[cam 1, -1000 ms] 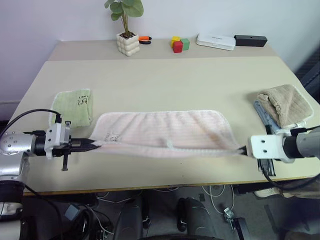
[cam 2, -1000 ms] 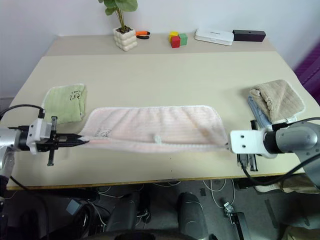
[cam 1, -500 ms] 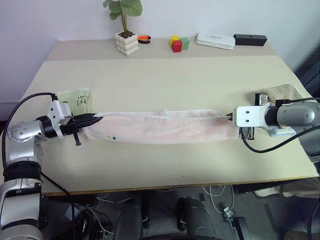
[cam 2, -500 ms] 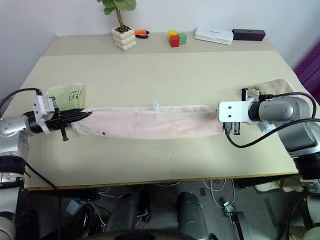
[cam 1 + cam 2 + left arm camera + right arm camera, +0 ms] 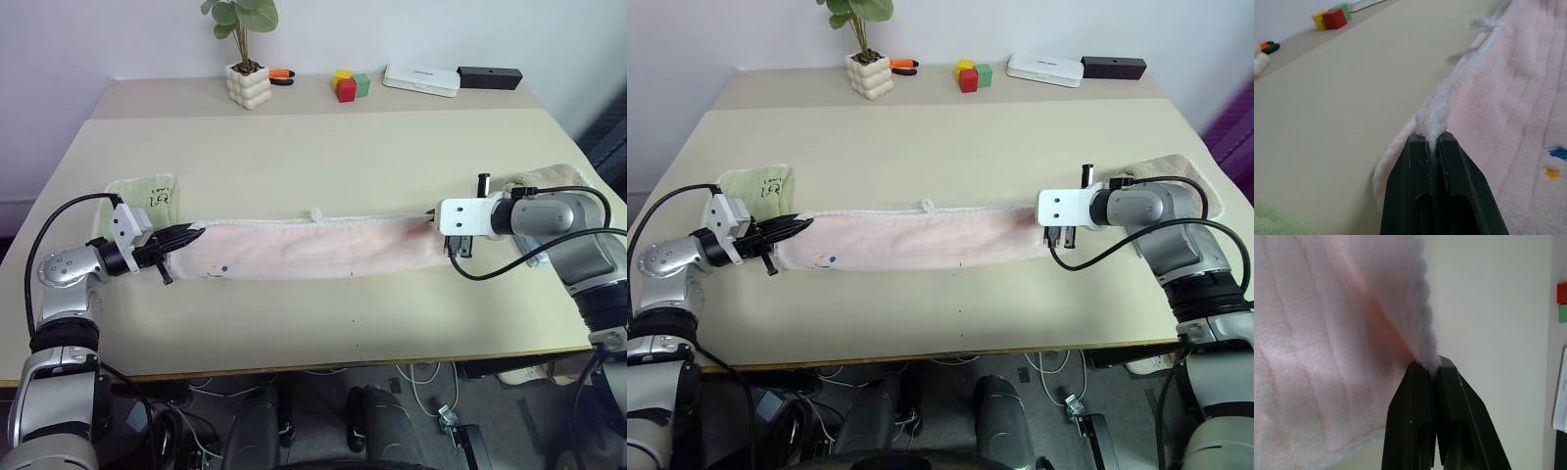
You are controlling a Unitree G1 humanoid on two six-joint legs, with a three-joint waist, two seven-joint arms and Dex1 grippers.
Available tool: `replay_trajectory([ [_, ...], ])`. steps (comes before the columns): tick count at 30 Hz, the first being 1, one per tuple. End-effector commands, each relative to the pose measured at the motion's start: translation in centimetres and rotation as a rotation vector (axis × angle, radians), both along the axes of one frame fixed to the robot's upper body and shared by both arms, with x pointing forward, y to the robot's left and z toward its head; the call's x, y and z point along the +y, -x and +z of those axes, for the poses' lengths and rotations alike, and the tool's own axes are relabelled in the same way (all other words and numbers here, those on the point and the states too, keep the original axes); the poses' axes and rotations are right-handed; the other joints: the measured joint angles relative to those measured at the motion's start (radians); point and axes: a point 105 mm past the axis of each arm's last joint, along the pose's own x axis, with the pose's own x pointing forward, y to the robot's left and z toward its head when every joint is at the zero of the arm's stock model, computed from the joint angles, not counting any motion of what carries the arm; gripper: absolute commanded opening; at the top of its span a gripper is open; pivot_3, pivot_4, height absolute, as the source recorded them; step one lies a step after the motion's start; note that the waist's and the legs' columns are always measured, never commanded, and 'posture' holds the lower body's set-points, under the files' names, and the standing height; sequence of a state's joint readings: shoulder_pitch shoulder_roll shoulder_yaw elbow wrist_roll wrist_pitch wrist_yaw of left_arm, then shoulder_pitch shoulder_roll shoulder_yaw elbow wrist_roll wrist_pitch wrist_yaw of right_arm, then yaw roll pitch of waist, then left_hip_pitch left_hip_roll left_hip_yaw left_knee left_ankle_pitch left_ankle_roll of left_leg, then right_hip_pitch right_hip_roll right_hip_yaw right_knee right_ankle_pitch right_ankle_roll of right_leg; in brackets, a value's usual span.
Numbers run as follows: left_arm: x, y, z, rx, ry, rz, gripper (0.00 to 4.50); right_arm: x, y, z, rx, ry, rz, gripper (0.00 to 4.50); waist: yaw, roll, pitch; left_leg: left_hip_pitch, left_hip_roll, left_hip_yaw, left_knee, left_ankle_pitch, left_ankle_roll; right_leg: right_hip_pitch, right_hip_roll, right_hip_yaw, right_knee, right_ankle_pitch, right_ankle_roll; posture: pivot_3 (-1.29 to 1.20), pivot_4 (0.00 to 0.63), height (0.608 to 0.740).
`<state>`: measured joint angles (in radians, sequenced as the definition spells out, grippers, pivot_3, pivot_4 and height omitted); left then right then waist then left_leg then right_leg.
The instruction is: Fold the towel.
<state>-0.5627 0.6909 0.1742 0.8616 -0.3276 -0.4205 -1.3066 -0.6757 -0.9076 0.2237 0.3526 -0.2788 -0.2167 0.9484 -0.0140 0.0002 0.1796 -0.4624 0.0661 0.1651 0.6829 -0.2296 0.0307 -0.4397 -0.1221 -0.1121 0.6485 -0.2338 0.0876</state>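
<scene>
Towel (image 5: pixel 313 250): we find it folded lengthwise, flat on the table (image 5: pixel 323 166).
Left gripper (image 5: pixel 1432 138): pinching its edge.
Right gripper (image 5: pixel 1426 366): likewise.

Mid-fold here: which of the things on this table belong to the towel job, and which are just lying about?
In the job:
- pale pink terry-cloth towel, folded lengthwise
- left gripper, shut on one end
- right gripper, shut on the other end

Lying about:
- light green towel
- tan-brown towel
- potted plant
- coloured blocks
- white box
- black box
</scene>
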Motion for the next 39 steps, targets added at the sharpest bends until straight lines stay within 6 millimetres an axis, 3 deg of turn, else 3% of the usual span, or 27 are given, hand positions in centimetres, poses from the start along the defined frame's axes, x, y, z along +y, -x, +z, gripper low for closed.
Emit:
replay_trajectory([
  [1, 0.7, -0.5, 1.2, -0.012, 0.049, 0.043, 0.0, -0.1, -0.5, 1.0, -0.051, 0.007, -0.003, 0.04, -0.001, 0.0, 0.0, 0.0, 0.0, 0.0, 0.0, 0.0, 0.0, 0.0, 0.0, 0.0, 0.0, 0.0, 0.0, 0.0, 0.15, 0.74],
  [13, 0.9, -1.4, 1.5, -0.009, 0.097, 0.106, 0.0, 0.3, -1.4, 0.8, -0.082, -0.012, -0.008, 0.04, -0.002, 0.0, 0.0, 0.0, 0.0, 0.001, 0.0, 0.0, 0.0, 0.0, 0.0, 0.0, 0.0, 0.0, 0.0, 0.0, 0.15, 0.74],
  [17, 0.2, -0.8, -0.1, 0.061, 0.075, 0.062, 0.0, 0.4, -1.8, 0.3, -0.073, -0.042, -0.027, 0.04, -0.002, 0.0, 0.0, 0.0, 0.0, 0.001, 0.0, 0.0, 0.0, 0.0, 0.0, 0.0, 0.0, 0.0, 0.0, 0.0, 0.15, 0.74],
  [18, 0.0, -0.6, -0.5, 0.078, 0.065, 0.053, 0.63, 0.4, -1.9, 0.0, -0.071, -0.048, -0.035, 0.59, -0.004, 0.0, 0.0, 0.0, 0.0, 0.001, 0.0, 0.0, 0.0, 0.0, 0.0, 0.0, 0.0, 0.0, 0.0, 0.0, 0.15, 0.74],
  [20, 0.0, -0.5, -0.8, 0.08, 0.066, 0.06, 1.4, 0.4, -2.0, -0.2, -0.074, -0.054, -0.045, 1.37, -0.004, 0.0, 0.0, 0.0, 0.0, 0.002, 0.0, 0.0, -0.001, 0.0, 0.0, 0.0, 0.001, 0.0, 0.0, 0.0, 0.15, 0.74],
  [26, 0.5, -0.9, 0.7, 0.03, 0.107, 0.096, 4.49, 0.0, -1.9, -0.4, -0.077, -0.045, -0.062, 4.42, -0.001, 0.0, 0.0, 0.0, 0.0, 0.001, 0.0, 0.001, -0.001, 0.0, 0.001, 0.0, 0.001, 0.0, 0.0, 0.0, 0.15, 0.74],
  [27, 0.6, -1.1, 1.0, 0.042, 0.137, 0.111, 4.5, -0.2, -1.9, -0.5, -0.063, -0.049, -0.073, 4.47, -0.002, 0.0, 0.0, 0.0, 0.0, 0.001, 0.0, 0.001, -0.001, 0.0, 0.001, 0.0, 0.001, 0.0, 0.0, 0.0, 0.15, 0.74],
  [32, 0.8, -1.6, 4.1, 0.022, 0.38, 0.119, 4.5, -0.7, -1.7, 0.1, -0.068, -0.099, -0.113, 4.47, -0.002, 0.0, 0.0, 0.0, 0.0, 0.001, 0.0, 0.001, -0.001, 0.0, 0.001, 0.0, 0.001, 0.0, 0.0, 0.0, 0.15, 0.74],
  [34, 0.6, -1.5, 4.4, 0.033, 0.416, 0.11, 4.5, -0.8, -1.7, 0.4, -0.081, -0.132, -0.128, 3.94, -0.002, 0.0, 0.0, 0.0, 0.0, 0.0, 0.0, 0.001, -0.001, 0.001, 0.001, 0.0, 0.001, 0.0, 0.0, 0.0, 0.15, 0.74],
  [35, 0.1, -1.4, 4.5, 0.032, 0.421, 0.098, 4.26, -0.7, -1.6, 0.6, -0.075, -0.164, -0.135, 3.62, -0.002, 0.0, 0.0, 0.0, 0.0, 0.0, 0.0, 0.001, -0.001, 0.001, 0.001, 0.0, 0.001, 0.0, 0.0, 0.0, 0.15, 0.74],
  [39, -2.3, -0.4, 5.7, 0.06, 0.478, 0.002, 2.73, 0.4, -1.1, 1.9, -0.049, -0.403, -0.169, 1.65, -0.003, 0.0, 0.0, 0.001, 0.0, -0.001, 0.0, 0.001, -0.001, 0.002, 0.001, 0.0, 0.001, 0.0, 0.001, 0.0, 0.15, 0.74],
])
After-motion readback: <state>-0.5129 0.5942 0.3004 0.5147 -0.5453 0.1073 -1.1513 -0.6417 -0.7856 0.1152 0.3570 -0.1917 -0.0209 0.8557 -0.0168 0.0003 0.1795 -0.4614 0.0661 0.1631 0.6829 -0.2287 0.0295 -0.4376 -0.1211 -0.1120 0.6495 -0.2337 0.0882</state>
